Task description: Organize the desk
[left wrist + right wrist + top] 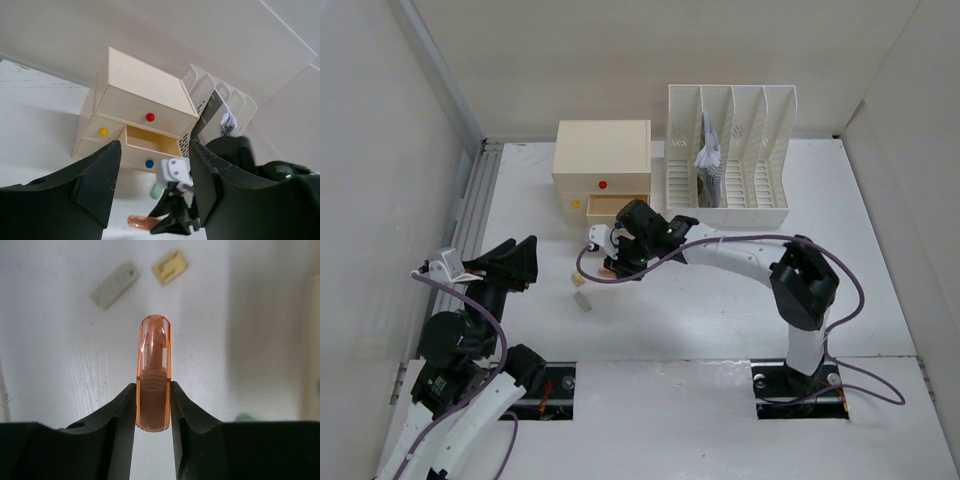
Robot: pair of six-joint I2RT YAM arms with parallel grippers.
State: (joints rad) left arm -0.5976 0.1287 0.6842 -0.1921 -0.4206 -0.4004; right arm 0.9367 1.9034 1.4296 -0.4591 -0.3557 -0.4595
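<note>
The white desk (720, 300) carries a cream drawer box (602, 160) whose lower right drawer (617, 208) stands open. My right gripper (612, 265) hovers in front of that drawer. It is shut on an orange see-through tube (153, 375), held a little above the desk; the tube also shows in the left wrist view (142, 222). My left gripper (525, 265) is open and empty at the left, pointing toward the drawer box (145, 95). A white eraser-like block (584, 300) and a small tan piece (577, 281) lie on the desk between the grippers.
A white slotted file rack (730, 150) with papers stands to the right of the drawer box. A grooved metal rail (475, 200) runs along the left edge. Pale walls surround the desk. A small green object (157, 190) lies below the open drawer.
</note>
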